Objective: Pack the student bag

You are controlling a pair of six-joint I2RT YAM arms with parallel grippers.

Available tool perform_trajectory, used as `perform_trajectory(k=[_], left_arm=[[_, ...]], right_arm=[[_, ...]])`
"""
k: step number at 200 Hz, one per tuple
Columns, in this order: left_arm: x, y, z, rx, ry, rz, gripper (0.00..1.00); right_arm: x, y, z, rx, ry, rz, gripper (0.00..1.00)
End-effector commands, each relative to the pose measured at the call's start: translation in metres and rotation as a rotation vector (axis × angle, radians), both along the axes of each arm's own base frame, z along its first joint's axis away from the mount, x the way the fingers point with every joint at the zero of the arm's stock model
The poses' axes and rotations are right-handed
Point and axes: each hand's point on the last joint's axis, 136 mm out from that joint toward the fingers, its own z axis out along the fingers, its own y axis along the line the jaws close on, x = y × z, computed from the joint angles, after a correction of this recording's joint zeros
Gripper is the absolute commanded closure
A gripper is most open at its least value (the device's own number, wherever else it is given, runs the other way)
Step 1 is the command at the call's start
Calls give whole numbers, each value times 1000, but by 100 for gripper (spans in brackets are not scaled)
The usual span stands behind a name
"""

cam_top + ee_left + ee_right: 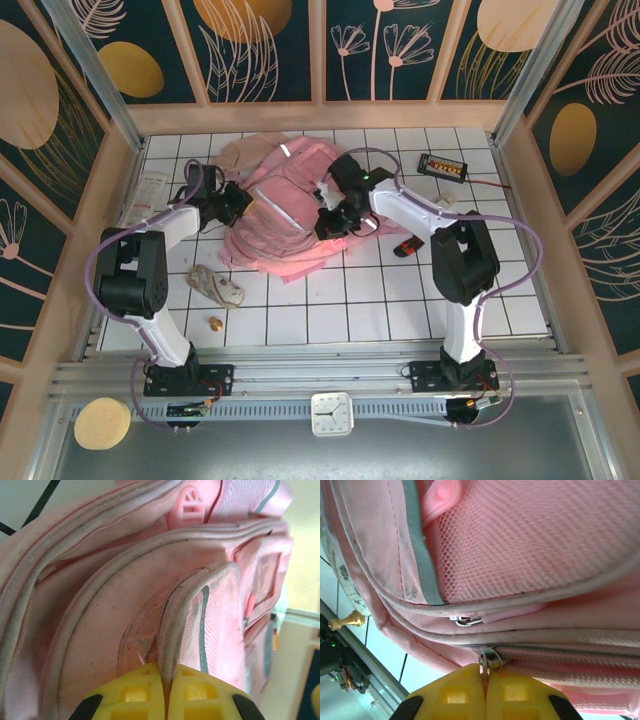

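bag position: the large pale pink fabric student bag (pixel 285 215) lay flat on the white tiled table (pixel 350 320), toward 12 o'clock from the table centre and between the two arms.

orientation: its long axis ran roughly from 12 to 6 o'clock, leaning a little toward 1 and 7. the mesh front pockets faced up. which end was the top could not be told with confidence.

left gripper (pixel 235 205): at the bag's 9 o'clock edge. its yellow fingers (pixel 135 697) were closed flat together, pinching a grey piped seam (pixel 167 645) of the bag.

right gripper (pixel 335 222): at the bag's 3 o'clock edge. its yellow fingers (pixel 460 695) were shut on the small metal zipper pull (pixel 489 659) of a long zip line.

step in hand, as judged: drawing the zip open while the other arm anchors the fabric.

recommendations: keep the left pinch firm so the cloth stays taut. move the right gripper along the zip track, low and parallel to it, not upward, or the thin pull may slip from the pads. watch the piping beside the teeth for snagging. go slowly around the curved corner.
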Motion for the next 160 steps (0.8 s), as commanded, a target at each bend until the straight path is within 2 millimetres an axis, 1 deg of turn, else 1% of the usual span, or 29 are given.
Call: perform_trajectory(k=[1,11,27,42,51,58,64,65,67,73,83,89,92,97,101,103,105,110,116,123,127,136,142,146,149,160], left_arm=[[10,-24,42,-164,-96,19,100],[13,-24,47,-155,-105,19,100],[17,-28,52,-185,-110,16,100],[18,-28,55,-181,-117,15,100],[18,-26,55,-158,-120,11,100],[17,-23,54,-135,-116,12,100],[16,-19,49,-112,-106,19,100],[15,-18,55,-109,-118,21,100],[14,-16,58,-103,-124,26,100],[11,-8,59,-88,-127,48,100],[6,5,58,-91,-129,94,100],[4,12,62,-105,-139,125,100],[0,16,56,-111,-126,141,100],[-4,19,55,-123,-126,162,100],[-6,21,55,-133,-128,177,100],[-7,21,56,-138,-131,184,100],[-7,22,56,-143,-134,189,100],[-9,23,56,-154,-138,206,100],[-11,21,55,-169,-133,215,100],[-10,19,58,-181,-142,221,100],[-11,18,57,-183,-144,225,100],[-11,17,58,-189,-148,241,100],[-11,17,58,-197,-150,250,100],[-11,18,59,-203,-152,257,100],[-11,19,59,-206,-151,267,100],[-11,21,61,-221,-161,293,100]], right_arm=[[-16,23,-6,-14,1,74,100],[-19,28,-7,-19,-10,95,100],[-24,43,-8,0,-8,119,100],[-29,56,-13,16,8,131,100],[-28,62,-13,34,11,122,100],[-24,61,-10,39,-2,102,100],[-17,57,-5,42,-21,72,100],[-16,56,-5,41,-24,68,100],[-12,53,-3,41,-29,53,100],[-2,43,1,43,-38,6,100],[19,20,9,51,-51,-85,100],[33,5,14,59,-63,-142,100],[40,-3,17,62,-70,-172,100],[51,-15,22,72,-80,-213,100],[53,-17,26,82,-87,-223,100],[61,-25,29,89,-92,-247,100],[66,-29,32,96,-97,-258,100],[71,-33,37,112,-108,-261,100],[74,-34,41,123,-119,-249,100],[72,-29,43,132,-119,-216,100],[70,-25,41,138,-106,-194,100],[58,-13,38,163,-83,-134,100],[49,-5,33,167,-69,-99,100],[47,-4,29,164,-64,-90,100],[38,3,25,159,-56,-63,100],[22,16,14,152,-30,-2,100]])
